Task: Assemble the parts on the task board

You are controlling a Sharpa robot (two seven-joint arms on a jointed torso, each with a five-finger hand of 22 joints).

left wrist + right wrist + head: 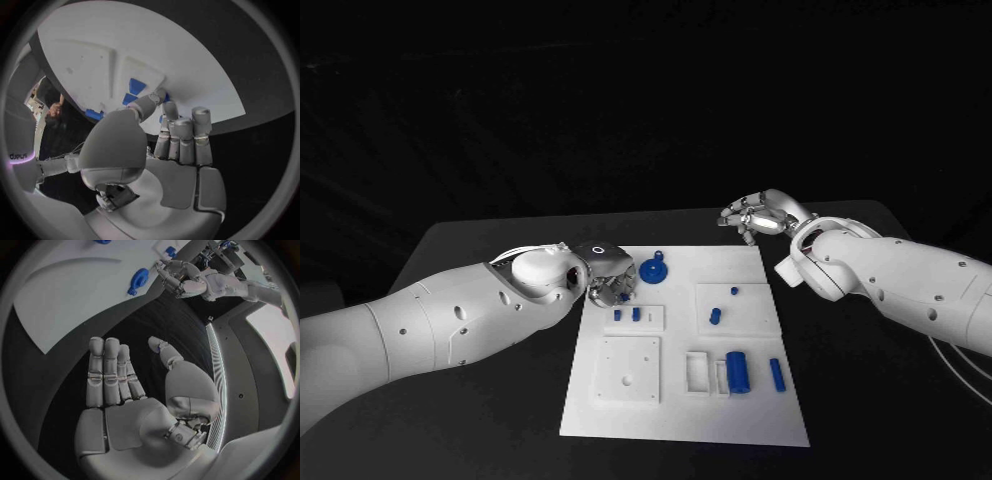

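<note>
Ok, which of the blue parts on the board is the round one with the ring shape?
The round blue part near the task board's far edge, beside the left hand; the others are short pegs or cylinders.

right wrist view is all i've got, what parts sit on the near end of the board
Observer: In the head view, a thick blue cylinder sits beside a slimmer peg at the board's near right.
Operator: where's the left hand
Observer: The left hand is at the board's far left edge, next to two small pegs in a white block.
Operator: is it holding one
Observer: Cannot tell. The left wrist view puts its fingertips right by blue parts, but the grip is hidden.
</note>
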